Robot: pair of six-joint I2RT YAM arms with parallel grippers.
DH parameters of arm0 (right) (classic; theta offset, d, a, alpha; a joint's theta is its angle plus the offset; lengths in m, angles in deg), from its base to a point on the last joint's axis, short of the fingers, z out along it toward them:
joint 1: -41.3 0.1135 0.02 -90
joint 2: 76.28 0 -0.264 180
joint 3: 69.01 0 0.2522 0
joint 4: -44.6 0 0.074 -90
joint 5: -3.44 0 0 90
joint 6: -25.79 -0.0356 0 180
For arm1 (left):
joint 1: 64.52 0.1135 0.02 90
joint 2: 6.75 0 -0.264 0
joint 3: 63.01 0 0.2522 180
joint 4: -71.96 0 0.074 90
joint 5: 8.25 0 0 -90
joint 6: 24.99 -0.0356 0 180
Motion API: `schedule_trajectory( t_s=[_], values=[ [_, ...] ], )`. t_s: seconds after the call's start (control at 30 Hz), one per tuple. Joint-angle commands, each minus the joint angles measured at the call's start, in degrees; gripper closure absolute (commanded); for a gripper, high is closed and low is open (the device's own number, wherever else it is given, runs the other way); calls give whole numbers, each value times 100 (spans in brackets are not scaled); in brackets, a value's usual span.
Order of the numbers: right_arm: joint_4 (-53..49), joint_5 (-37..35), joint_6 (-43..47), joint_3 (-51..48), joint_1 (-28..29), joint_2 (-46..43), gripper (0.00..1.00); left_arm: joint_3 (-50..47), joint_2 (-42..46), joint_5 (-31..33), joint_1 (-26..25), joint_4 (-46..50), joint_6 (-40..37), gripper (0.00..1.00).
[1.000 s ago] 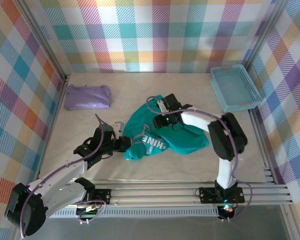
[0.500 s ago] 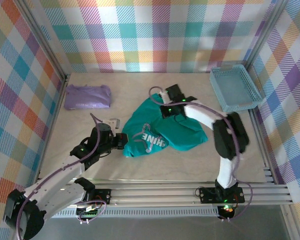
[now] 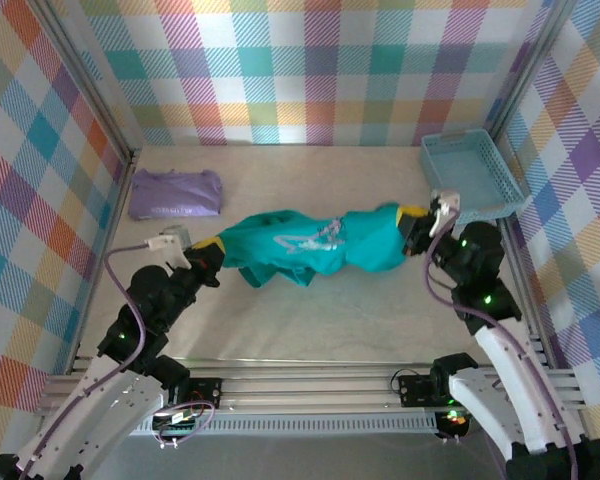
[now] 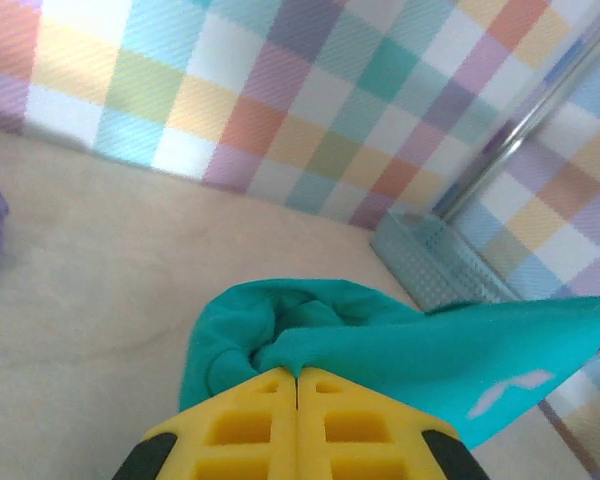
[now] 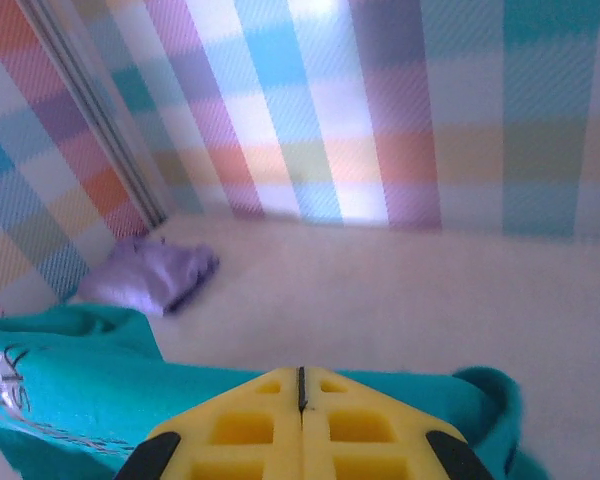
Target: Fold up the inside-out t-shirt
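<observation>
The worktop [image 3: 320,310] is a pale beige, smooth surface that takes up the middle of the frame, with checked walls on three sides. At the upper left, near the corner, a lavender folded garment [image 3: 175,193] lies flat on it. At the upper right a light blue plastic basket [image 3: 470,178] stands on it, close to the wall. Across the centre the teal inside-out t-shirt [image 3: 320,243] is stretched from left to right; if its lower edge touches the worktop, I cannot tell.

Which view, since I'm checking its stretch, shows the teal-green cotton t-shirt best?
Top external: the whole teal-green cotton t-shirt shows, stretched out. Left wrist shows one bunched end; right wrist, a partial strip.
</observation>
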Motion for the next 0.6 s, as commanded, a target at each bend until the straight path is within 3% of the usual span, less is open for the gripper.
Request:
schedule_trajectory(
  t_s=[0.0,0.07,0.17,0.3,0.43,0.5,0.57],
  values=[
    [-1415,-731,-672,-866,32,-134,83,-761,-468,-1190,21,71,289,99],
    [-1691,-908,-893,-1072,149,-315,72,-918,-865,-1720,-33,-89,417,99],
    [-1031,-810,-814,-1163,801,-179,64,-801,-1453,-2297,-169,-218,330,98],
    [-631,-654,-614,-297,1783,1541,59,-478,-2218,-3075,-482,-250,18,98],
    [-525,-763,-594,657,2558,3205,50,-299,-2911,-3811,-815,-583,-45,81],
    [-317,-712,-621,974,2745,3793,46,-209,-2863,-3516,-832,-461,-102,64],
    [-119,-566,-803,1312,2866,4352,44,-98,-2505,-2388,-825,-42,-70,51]
  ],
)
